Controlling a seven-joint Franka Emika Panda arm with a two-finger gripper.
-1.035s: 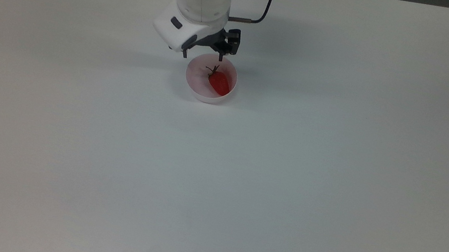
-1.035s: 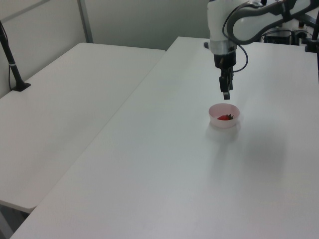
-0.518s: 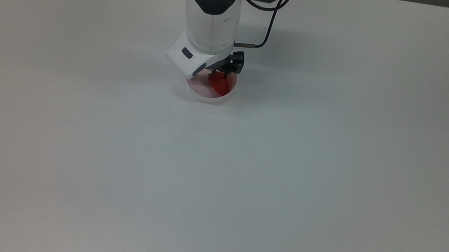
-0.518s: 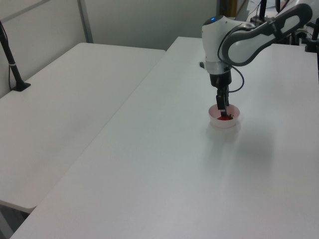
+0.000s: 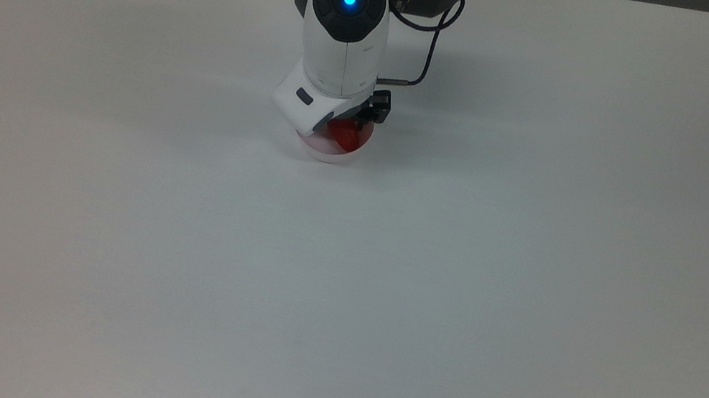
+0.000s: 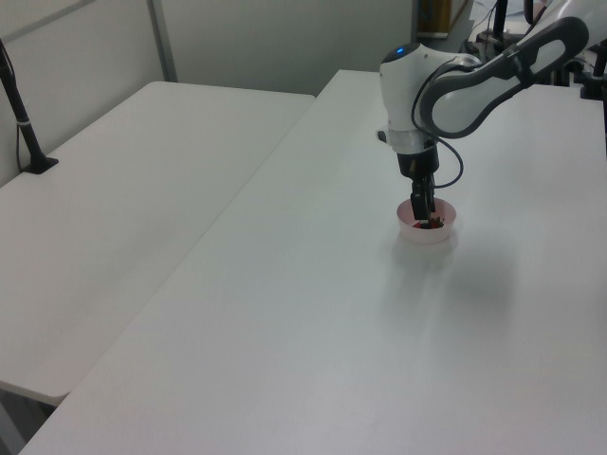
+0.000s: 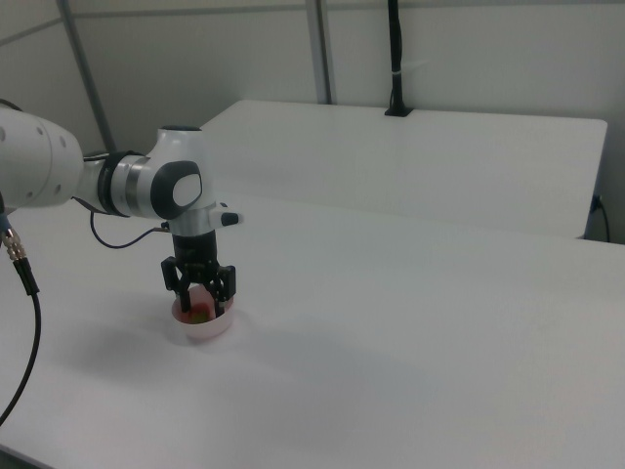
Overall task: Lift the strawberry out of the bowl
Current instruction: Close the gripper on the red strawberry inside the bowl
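— Where is your hand?

— My hand (image 7: 203, 302) reaches straight down into the bowl (image 7: 201, 324), which stands on the white worktop (image 5: 386, 270) toward the far edge in the top view.

— And the strawberry?

— The strawberry (image 5: 344, 136) lies inside the bowl, toward the top view's right, partly hidden under my wrist.

— Are you gripping it?

— My fingers (image 7: 227, 288) stand spread, one on either side of it in the right view. They haven't closed.
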